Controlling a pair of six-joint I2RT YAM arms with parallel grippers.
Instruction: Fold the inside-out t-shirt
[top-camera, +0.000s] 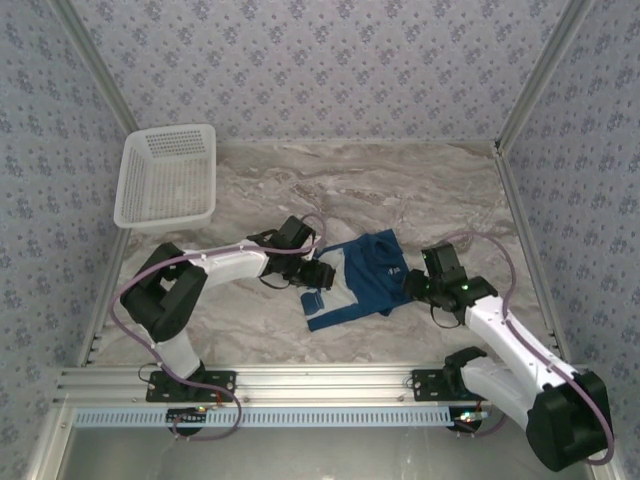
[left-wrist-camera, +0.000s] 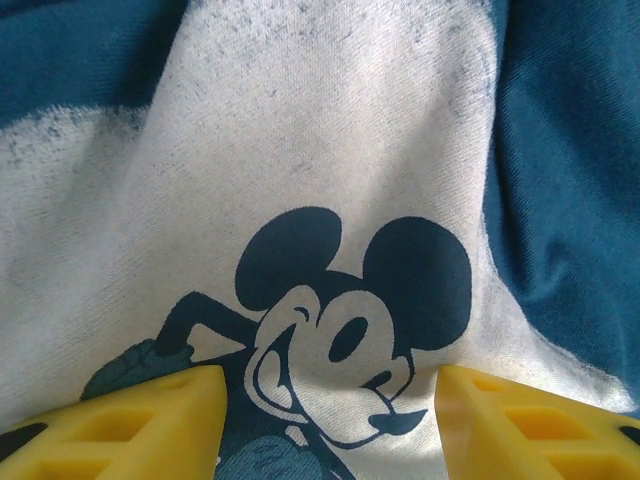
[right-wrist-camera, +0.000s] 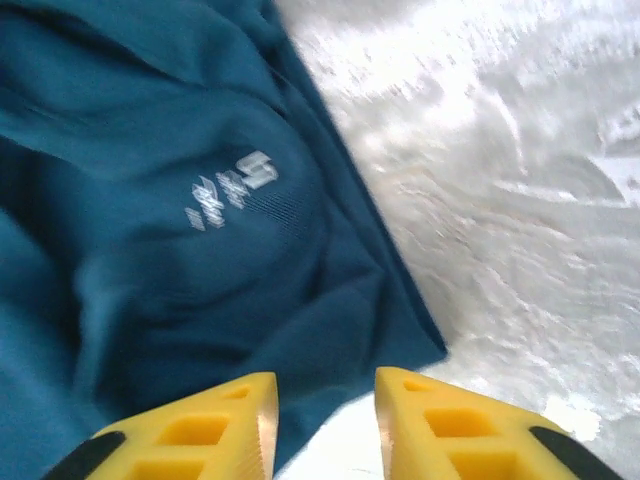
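Far half of bench (top-camera: 400, 190) bare: wide room to sweep betw. back wall (top-camera: 320, 70) & t-shirt (top-camera: 365, 275). Far-left corner blocked by white lattice basket (top-camera: 166, 178), tight vs left wall. Mid bench taken by t-shirt, hemmed by left end effector (top-camera: 318, 275) over its left part & right end effector (top-camera: 412, 290) at its right edge. Bare strip in front of shirt, up to alu rail (top-camera: 320, 385). Narrow lane betw. right arm & right wall. Near-left crowded by left arm's elbow.
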